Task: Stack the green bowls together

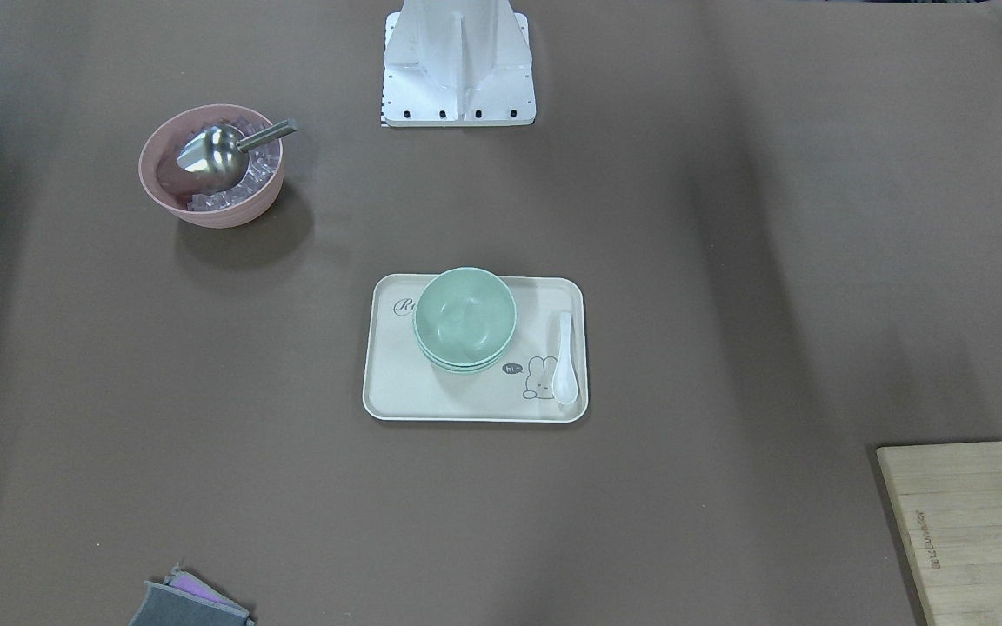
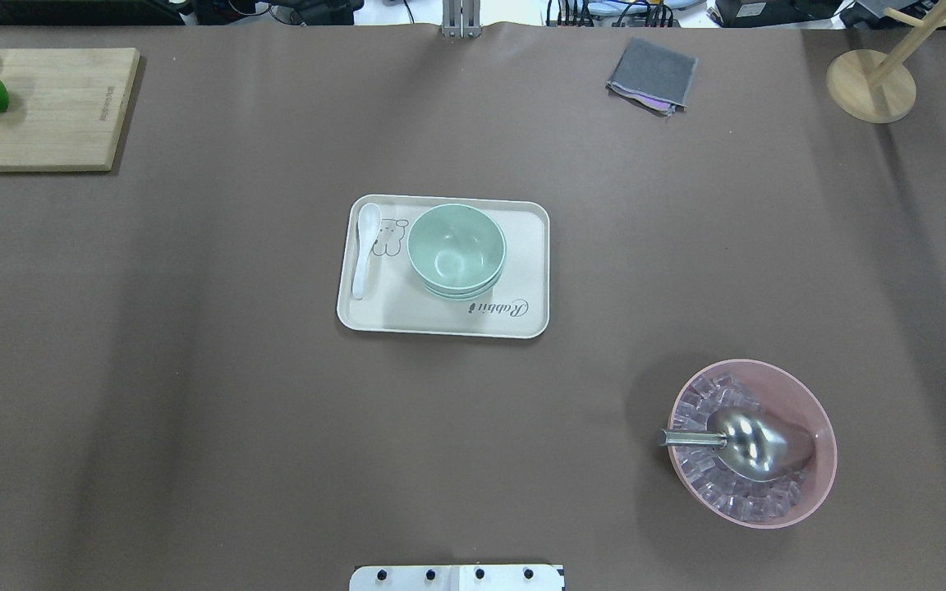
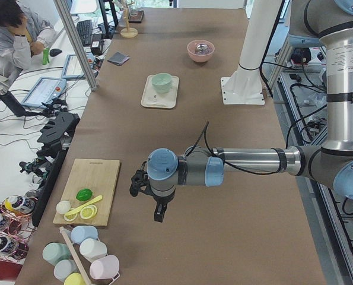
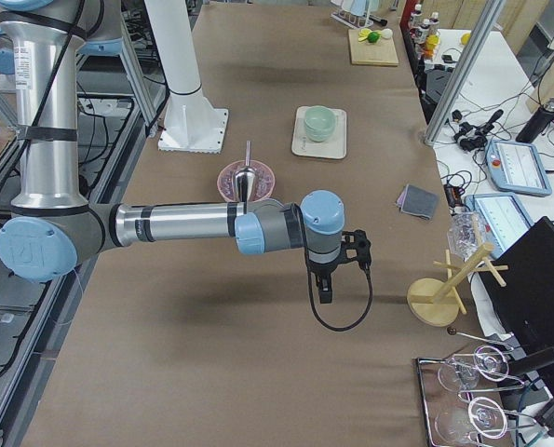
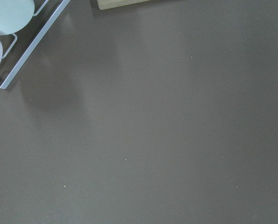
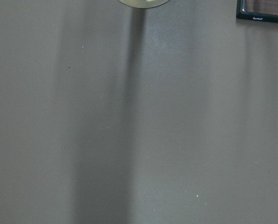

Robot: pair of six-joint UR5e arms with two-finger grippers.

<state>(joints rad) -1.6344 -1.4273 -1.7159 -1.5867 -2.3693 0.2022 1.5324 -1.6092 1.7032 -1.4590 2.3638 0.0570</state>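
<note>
The green bowls (image 2: 456,246) sit nested in one stack on a cream tray (image 2: 440,320) at the table's middle; I make out at least two rims below the top one. The stack also shows in the front view (image 1: 464,315) and small in both side views (image 3: 161,80) (image 4: 319,119). My left gripper (image 3: 158,211) hangs over bare table near the cutting board, far from the bowls. My right gripper (image 4: 323,289) hangs over bare table at the other end. Both show only in side views, so I cannot tell if they are open or shut.
A white spoon (image 2: 366,254) lies on the tray beside the stack. A pink bowl (image 2: 828,443) holds ice cubes and a metal scoop (image 2: 756,443). A cutting board (image 2: 46,107) with lime and lemon, a grey cloth (image 2: 652,74) and a wooden stand (image 2: 871,82) line the far edge.
</note>
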